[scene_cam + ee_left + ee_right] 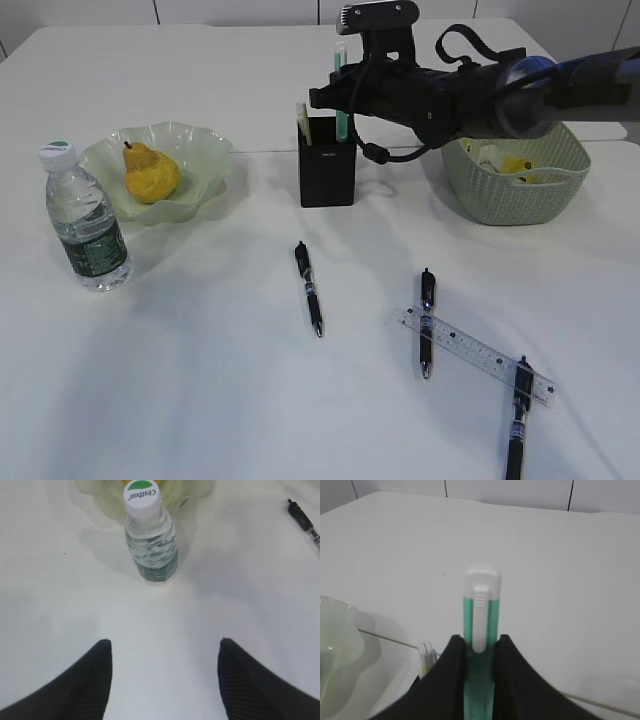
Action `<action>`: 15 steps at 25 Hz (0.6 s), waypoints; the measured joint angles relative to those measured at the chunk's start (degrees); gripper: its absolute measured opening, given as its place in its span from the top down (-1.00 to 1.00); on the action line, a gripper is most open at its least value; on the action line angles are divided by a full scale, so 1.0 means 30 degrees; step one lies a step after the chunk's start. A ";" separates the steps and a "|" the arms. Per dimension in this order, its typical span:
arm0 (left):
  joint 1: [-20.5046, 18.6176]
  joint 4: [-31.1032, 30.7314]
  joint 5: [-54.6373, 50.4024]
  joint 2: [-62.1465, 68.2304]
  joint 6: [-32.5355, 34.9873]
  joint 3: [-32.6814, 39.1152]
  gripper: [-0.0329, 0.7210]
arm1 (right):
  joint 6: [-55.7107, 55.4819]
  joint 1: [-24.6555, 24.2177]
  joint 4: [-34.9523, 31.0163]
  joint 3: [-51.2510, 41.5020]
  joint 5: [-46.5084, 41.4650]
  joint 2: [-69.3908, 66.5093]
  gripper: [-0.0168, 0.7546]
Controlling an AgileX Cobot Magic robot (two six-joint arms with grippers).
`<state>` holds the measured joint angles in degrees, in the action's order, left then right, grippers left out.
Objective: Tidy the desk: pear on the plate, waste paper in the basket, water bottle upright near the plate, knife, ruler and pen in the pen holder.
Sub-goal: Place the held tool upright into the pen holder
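You see a yellow pear (151,174) on the pale green plate (196,146); beside it, the bottle's (87,221) label is dark green.

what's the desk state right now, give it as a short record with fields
pear: on the plate, pear upright
water bottle: upright, just beside the plate
basket: holds crumpled paper
pen holder: black, a yellowish item already inside
right hand: shut on green pen, held upright over the pen holder
left hand: open, empty, above bare desk facing the bottle
still loose on desk: three black pens, clear ruler
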<state>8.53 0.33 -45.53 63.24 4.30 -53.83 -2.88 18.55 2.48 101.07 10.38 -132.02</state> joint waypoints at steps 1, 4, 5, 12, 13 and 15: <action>0.0000 0.0000 0.0000 0.0000 0.0000 0.0000 -0.32 | 0.0000 0.0000 0.0138 0.0000 0.0000 0.0000 0.58; 0.0000 0.0000 0.0000 0.0000 0.0000 0.0000 -0.32 | 0.0000 0.0000 0.0341 0.0000 0.0000 0.0000 0.58; 0.0000 0.0000 0.0000 0.0000 0.0000 0.0000 -0.32 | 0.0000 0.0000 0.0338 0.0000 0.0000 0.0000 0.58; 0.0000 0.0000 0.0000 0.0000 0.0000 0.0000 -0.32 | 0.0000 0.0000 0.0497 0.0000 -0.0041 0.0000 0.58; 0.0000 0.0000 0.0000 0.0000 0.0000 0.0000 -0.32 | 0.0000 0.0000 0.0497 0.0091 -0.0041 -0.0097 0.58; 0.0000 0.0000 0.0000 0.0000 0.0000 0.0000 -0.32 | 0.0000 0.0000 0.0497 0.0580 -0.0281 -0.0481 0.58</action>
<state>8.53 0.33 -45.53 63.24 4.30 -53.83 -2.88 18.55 3.97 102.81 9.54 -133.47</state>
